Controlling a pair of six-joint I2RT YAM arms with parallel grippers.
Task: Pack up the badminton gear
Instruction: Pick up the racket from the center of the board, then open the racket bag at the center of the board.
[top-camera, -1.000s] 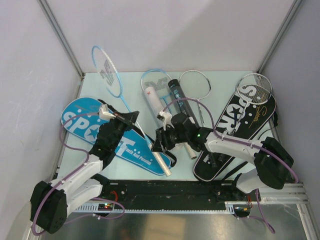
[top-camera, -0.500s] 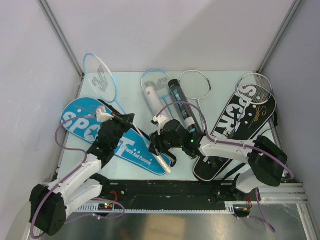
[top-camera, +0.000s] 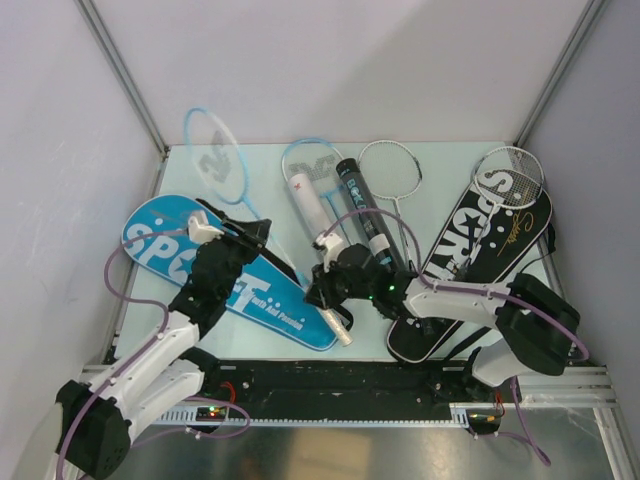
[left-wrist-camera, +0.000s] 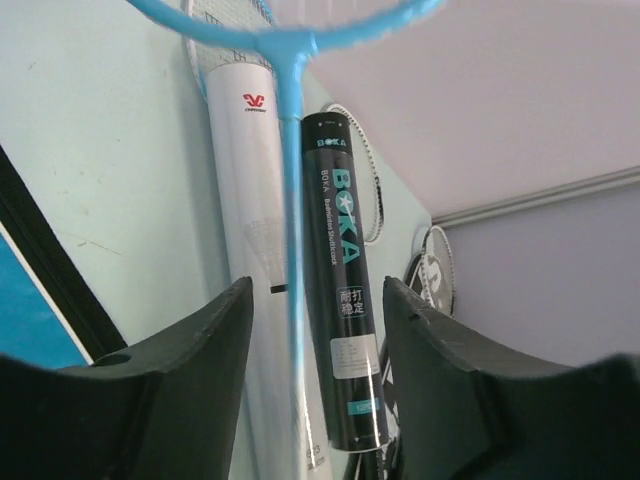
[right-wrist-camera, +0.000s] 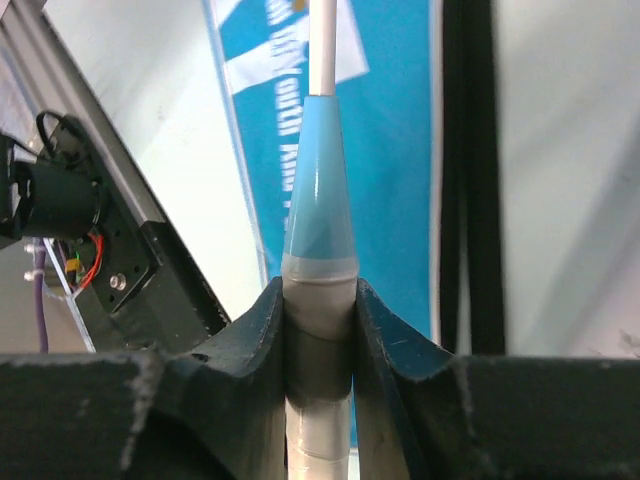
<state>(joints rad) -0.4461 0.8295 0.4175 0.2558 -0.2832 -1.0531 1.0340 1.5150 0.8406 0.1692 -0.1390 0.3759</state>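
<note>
Two pincers, one racket: my right pincer is clamped on the light-blue racket at the top of its handle, just where the white wrap meets the blue cone. My left pincer stands roughly half open astride the thin shaft, pads clear of it on both sides.
Where the racket is: over the near-left part of the table, crossing the right edge of the blue "SPORT" cover. Its head looks raised near the far-left corner. I cannot tell whether any part of it rests on the table.
Long axis: a diagonal. The head points far and left, and the butt points near and toward the middle, almost at the base rail.
Step in hand: as I judge it, bagging this racket in the blue cover, with my right pincer alone carrying the weight.
Next move: I think the head must be swung round to the cover's mouth, which I cannot make out from here. My left pincer should either back off the shaft or go and hold the cover open. With the grip so far from the head, the frame will want to droop and swing, so a slow turn is wise.
Other gear: the white tube and the black BOKA tube lie side by side mid-table, with a second light-blue racket partly under them. One silver racket lies beside them, and another silver racket lies on the black "SPORT" cover at the right.
</note>
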